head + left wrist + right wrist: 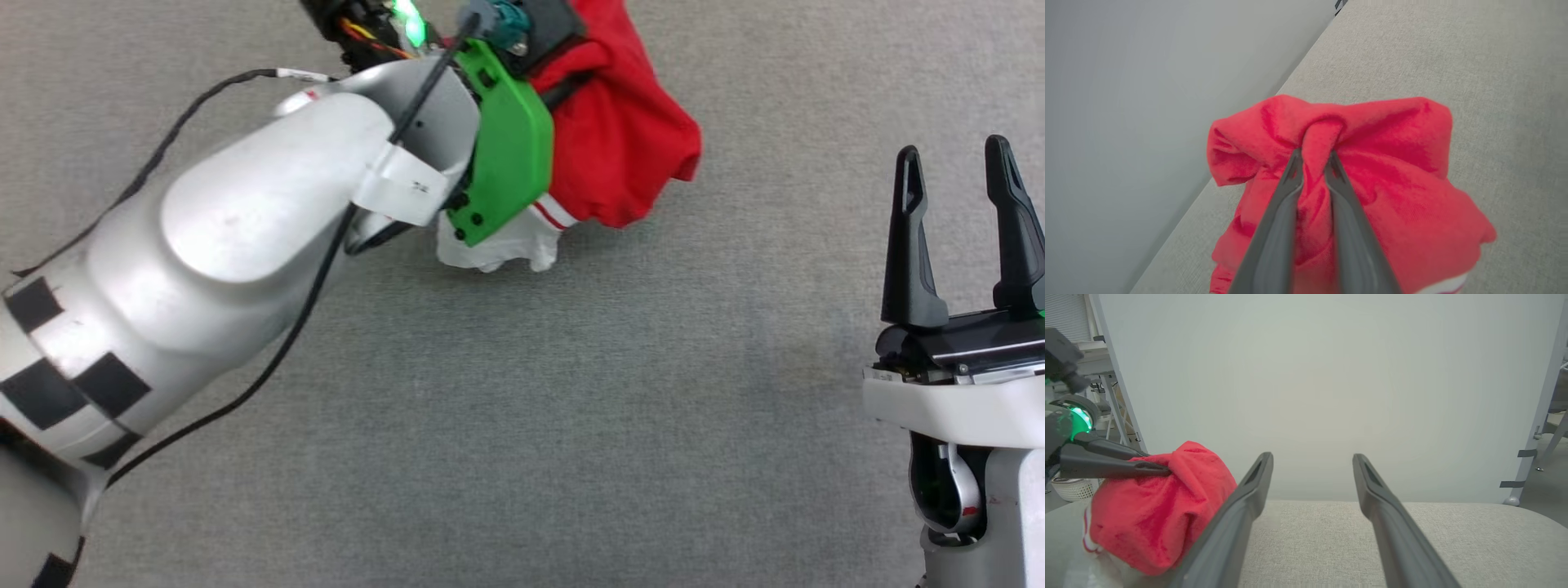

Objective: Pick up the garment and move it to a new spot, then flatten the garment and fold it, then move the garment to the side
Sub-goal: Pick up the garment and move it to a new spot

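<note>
The left end effector (1312, 157) is clamped on the bunched shirt (1392, 163) near the desk's (571, 408) far edge. The right end effector (957, 163) stands wide open. Relocating, flattening and folding all seem left to do.

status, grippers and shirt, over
Left gripper shut on the garment, which is bunched up. Right gripper open, apart from it. No obstacle seen.

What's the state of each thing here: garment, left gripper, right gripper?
garment: bunched in a lump, neither flattened nor folded, held by a pinched fold of red fabric.
left gripper: shut on the garment, fingers clamping the fold.
right gripper: open, empty, apart from the garment.
</note>
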`<state>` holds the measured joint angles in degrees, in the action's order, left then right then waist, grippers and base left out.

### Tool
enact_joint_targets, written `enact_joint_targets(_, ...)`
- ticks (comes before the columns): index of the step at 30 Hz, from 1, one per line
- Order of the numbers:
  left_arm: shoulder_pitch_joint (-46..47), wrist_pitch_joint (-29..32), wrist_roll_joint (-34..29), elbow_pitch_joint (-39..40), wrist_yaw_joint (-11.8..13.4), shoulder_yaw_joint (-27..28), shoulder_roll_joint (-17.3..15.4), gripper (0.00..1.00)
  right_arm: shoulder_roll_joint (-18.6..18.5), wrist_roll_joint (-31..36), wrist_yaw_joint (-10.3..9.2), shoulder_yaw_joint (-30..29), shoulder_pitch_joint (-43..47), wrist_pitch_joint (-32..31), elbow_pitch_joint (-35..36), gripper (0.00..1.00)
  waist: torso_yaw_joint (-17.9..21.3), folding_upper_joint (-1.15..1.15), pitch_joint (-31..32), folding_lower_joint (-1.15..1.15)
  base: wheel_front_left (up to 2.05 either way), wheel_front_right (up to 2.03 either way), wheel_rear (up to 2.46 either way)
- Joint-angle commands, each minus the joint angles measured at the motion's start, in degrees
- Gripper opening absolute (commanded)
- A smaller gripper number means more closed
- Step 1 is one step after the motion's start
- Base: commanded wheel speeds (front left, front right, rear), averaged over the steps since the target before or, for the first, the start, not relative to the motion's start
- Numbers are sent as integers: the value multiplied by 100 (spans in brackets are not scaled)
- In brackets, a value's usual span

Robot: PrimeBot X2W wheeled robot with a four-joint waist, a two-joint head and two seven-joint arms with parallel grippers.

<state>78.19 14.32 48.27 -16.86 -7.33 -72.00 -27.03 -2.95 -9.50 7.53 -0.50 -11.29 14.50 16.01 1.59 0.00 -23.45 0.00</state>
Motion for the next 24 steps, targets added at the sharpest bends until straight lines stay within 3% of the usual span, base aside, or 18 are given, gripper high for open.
enact_joint_targets(1,105,-81,-83,-42,-15,-41,121,0,6,-56,-4,-4,-85,50,23,100,223,0,-216,0,0,0,0)
enact_joint_targets(5,-54,-177,-113,-137,-15,-121,561,0,6,-115,-4,-31,-147,50,37,100,305,0,-352,0,0,0,0)
enact_joint_targets(11,-966,434,-808,-95,-15,-133,1110,0,7,-151,-4,-11,-279,50,50,100,386,0,-549,0,0,0,0)
enact_joint_targets(17,-1770,858,-1064,-28,-15,-134,1298,0,7,-177,-4,-3,-358,50,44,100,427,0,-631,0,0,0,0)
enact_joint_targets(21,-1781,624,-1130,-102,-15,-135,1324,0,7,-177,-4,-57,-334,50,18,100,365,0,-561,0,0,0,0)
enact_joint_targets(22,-1723,430,-1139,-160,-15,-135,1335,14,7,-170,-4,-62,-318,50,3,100,333,0,-508,0,0,0,0)
enact_joint_targets(23,-1658,238,-1195,-208,-15,-135,1340,99,7,-163,-4,-59,-302,50,-9,100,310,0,-464,0,0,0,0)
enact_joint_targets(24,-1560,-70,-1284,-314,-15,-135,1340,100,7,-154,-4,-60,-279,50,-23,100,276,0,-398,0,0,0,0)
